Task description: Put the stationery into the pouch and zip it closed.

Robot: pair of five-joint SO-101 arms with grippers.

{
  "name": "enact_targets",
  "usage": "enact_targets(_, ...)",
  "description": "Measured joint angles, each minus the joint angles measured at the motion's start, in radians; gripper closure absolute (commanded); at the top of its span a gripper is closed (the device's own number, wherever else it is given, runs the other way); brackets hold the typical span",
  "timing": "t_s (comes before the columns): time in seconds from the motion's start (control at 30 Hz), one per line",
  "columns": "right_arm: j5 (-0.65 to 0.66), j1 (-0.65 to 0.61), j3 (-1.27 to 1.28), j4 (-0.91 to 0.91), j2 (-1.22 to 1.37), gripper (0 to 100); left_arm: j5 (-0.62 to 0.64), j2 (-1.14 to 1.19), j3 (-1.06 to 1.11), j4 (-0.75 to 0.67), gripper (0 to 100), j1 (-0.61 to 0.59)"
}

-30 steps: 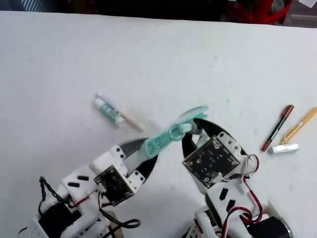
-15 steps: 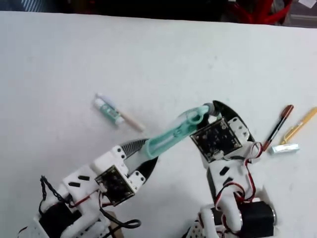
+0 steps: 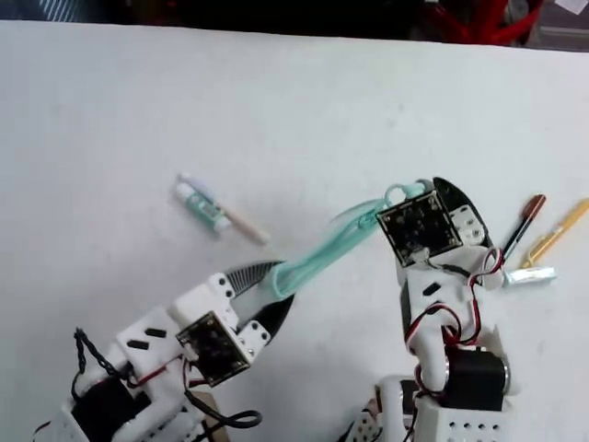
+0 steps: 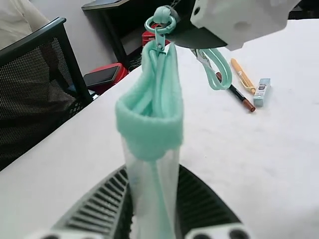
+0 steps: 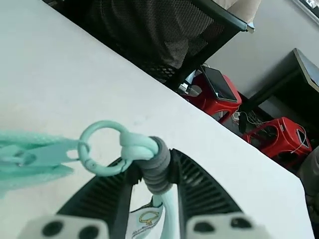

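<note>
Spanning from left hand (image 3: 272,280) to right hand (image 5: 152,168), the pouch (image 3: 322,255) seems taut.

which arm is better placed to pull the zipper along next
Right, probably. The right gripper is shut on the zipper cord, in line with the pouch, while the left gripper clamps the pouch's other end and serves as the anchor.

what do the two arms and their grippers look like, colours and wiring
Both are white plastic with black motor blocks. The left arm carries a twisted black cable; the right arm has looping red, black and white wires. The left gripper and right gripper have black tapered fingers with ribbed inner faces, and a dark square camera board behind each.
</note>
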Motion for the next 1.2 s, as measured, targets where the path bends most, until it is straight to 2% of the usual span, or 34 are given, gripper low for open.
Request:
enact_targets(0.2,0.000,0.006,0.000,0.000,0.000,96.0,0.000,0.000,0.000,0.000,98,0.002)
enact_targets(0.3,-0.009,0.006,-0.003,0.037,-0.009,80.6,0.000,0.000,0.000,0.000,98,0.002)
enact_targets(0.37,-0.069,0.000,-0.032,0.086,-0.028,69.8,0.000,0.000,0.000,0.000,97,0.002)
enact_targets(0.4,-0.106,-0.006,-0.054,0.118,-0.043,68.1,0.000,0.000,0.000,-0.003,97,-0.005)
enact_targets(0.5,-0.135,-0.063,-0.143,0.232,-0.098,71.5,0.012,0.011,0.008,-0.048,94,-0.083)
enact_targets(0.67,-0.138,-0.176,-0.313,0.463,-0.129,74.5,0.213,0.009,0.017,-0.101,91,-0.245)
enact_targets(0.8,-0.258,-0.178,-0.460,0.583,-0.124,72.1,0.261,0.009,0.087,-0.178,95,-0.319)
enact_targets(0.93,-0.368,-0.117,-0.624,0.672,-0.011,72.2,0.261,-0.003,0.153,-0.255,95,-0.331)
enact_targets(1.03,-0.408,-0.020,-0.750,0.750,0.153,72.2,0.247,-0.003,0.186,-0.296,97,-0.331)
enact_targets(1.13,-0.413,0.173,-0.819,0.772,0.331,71.8,0.238,-0.005,0.203,-0.328,97,-0.353)
enact_targets(1.2,-0.364,0.334,-0.827,0.772,0.456,68.7,0.238,-0.006,0.204,-0.328,97,-0.354)
